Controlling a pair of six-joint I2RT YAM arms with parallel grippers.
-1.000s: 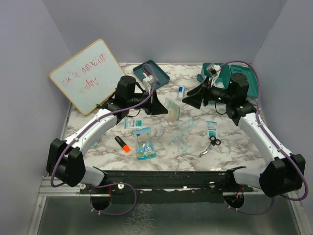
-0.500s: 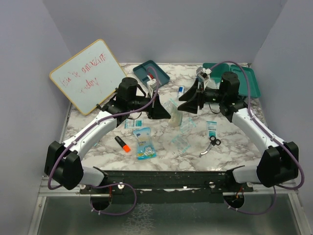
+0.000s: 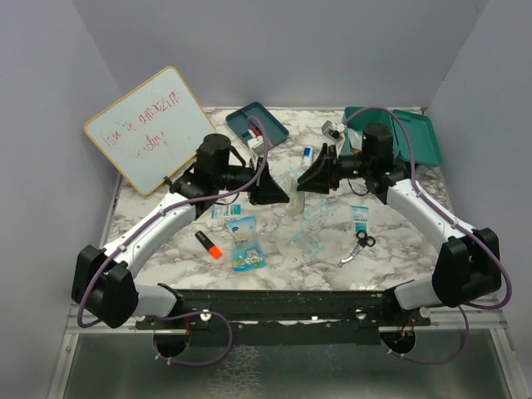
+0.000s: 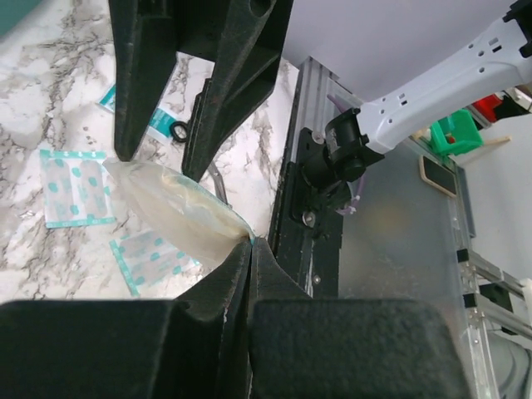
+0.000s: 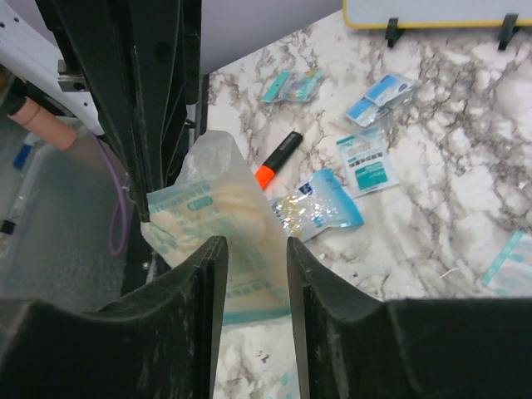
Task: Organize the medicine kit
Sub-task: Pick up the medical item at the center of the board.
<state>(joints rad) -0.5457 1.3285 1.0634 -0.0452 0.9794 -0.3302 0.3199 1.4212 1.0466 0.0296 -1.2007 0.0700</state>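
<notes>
Clear pouch (image 4: 179, 212) hangs over scattered packets (image 3: 245, 243), an orange marker (image 3: 209, 244) and scissors (image 3: 357, 246).

Soft, even light from above keeps the marble worktop (image 3: 399, 241) bright, with only faint, short shadows. In both wrist views the black jaws at 6 o'clock are dark and blurred (nearly featureless). The clear packet (image 4: 179, 212) shows a mild sheen.
</notes>
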